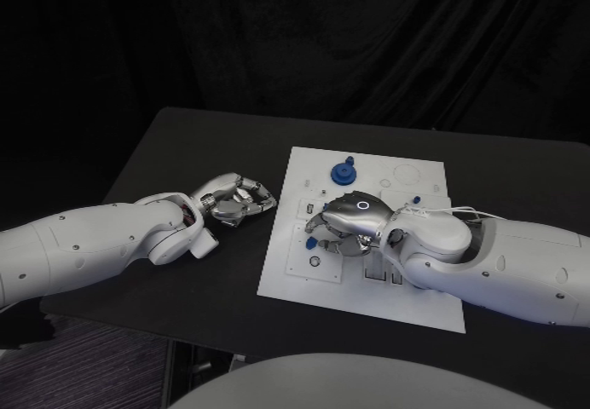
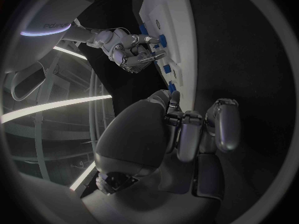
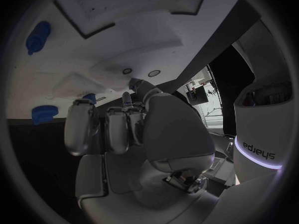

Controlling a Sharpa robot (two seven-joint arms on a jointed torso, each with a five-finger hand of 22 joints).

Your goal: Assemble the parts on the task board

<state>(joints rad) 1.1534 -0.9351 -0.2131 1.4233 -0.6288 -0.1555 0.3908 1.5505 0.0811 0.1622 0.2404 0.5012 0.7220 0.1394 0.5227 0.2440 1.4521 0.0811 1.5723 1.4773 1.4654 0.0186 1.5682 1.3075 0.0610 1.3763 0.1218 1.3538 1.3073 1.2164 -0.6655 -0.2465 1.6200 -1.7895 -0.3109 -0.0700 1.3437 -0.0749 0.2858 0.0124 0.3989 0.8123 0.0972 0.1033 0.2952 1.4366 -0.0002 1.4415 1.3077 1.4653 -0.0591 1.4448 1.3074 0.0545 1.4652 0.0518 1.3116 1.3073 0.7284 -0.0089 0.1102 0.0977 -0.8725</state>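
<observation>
On the white board [image 1: 418,298], one blue part [image 1: 342,173] stands seated; others remain. Right hand [image 1: 341,226] hovers curled, its grasp unclear; left hand [image 1: 236,198] rests clenched, empty.

head camera looks down on the task board [image 1: 356,281]; both wrist cameras sit close behind their hands, seemingly sharing it.

A black curtain [image 1: 369,51] hung in folds behind the dark surface [image 1: 184,153], shutting off the back of the room. Below the surface's near edge lay a greyish floor [image 1: 86,375], dim and faintly patterned. Off to one side, long strips of white light [image 2: 56,107] glowed against the dark.
</observation>
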